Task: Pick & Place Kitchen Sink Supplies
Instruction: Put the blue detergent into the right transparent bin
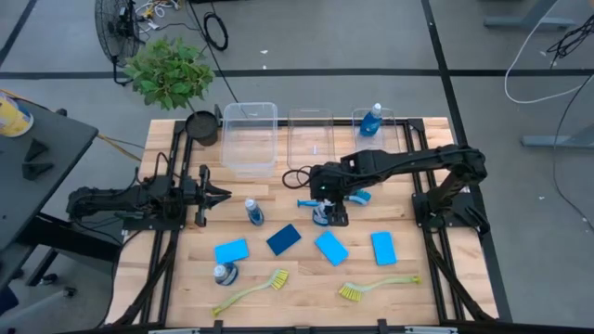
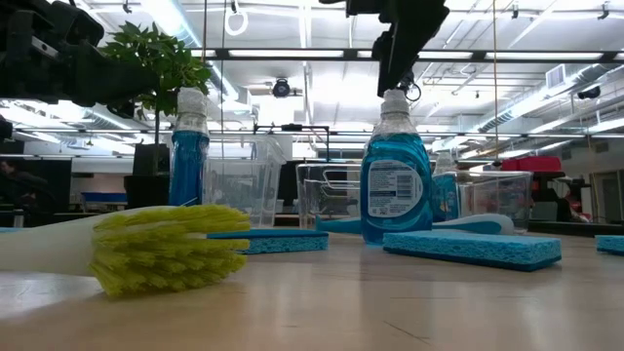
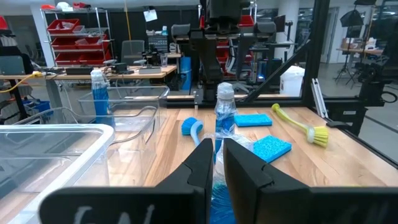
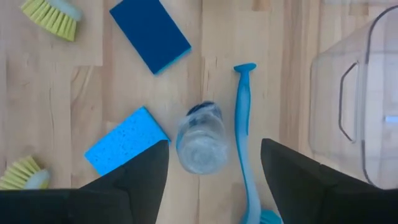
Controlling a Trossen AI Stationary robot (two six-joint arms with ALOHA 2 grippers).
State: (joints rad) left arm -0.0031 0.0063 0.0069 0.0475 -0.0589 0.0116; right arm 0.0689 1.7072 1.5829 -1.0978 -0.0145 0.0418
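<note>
High view | right gripper (image 1: 324,215) poised straight down over bottle (image 1: 322,214) — jaws apart | left jaws closed

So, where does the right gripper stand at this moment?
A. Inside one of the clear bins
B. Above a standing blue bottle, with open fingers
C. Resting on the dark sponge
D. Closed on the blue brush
B: in the right wrist view the right gripper has its fingers spread on both sides of the pale cap of a blue bottle, seen from above; the blue brush lies beside it, untouched.
</note>
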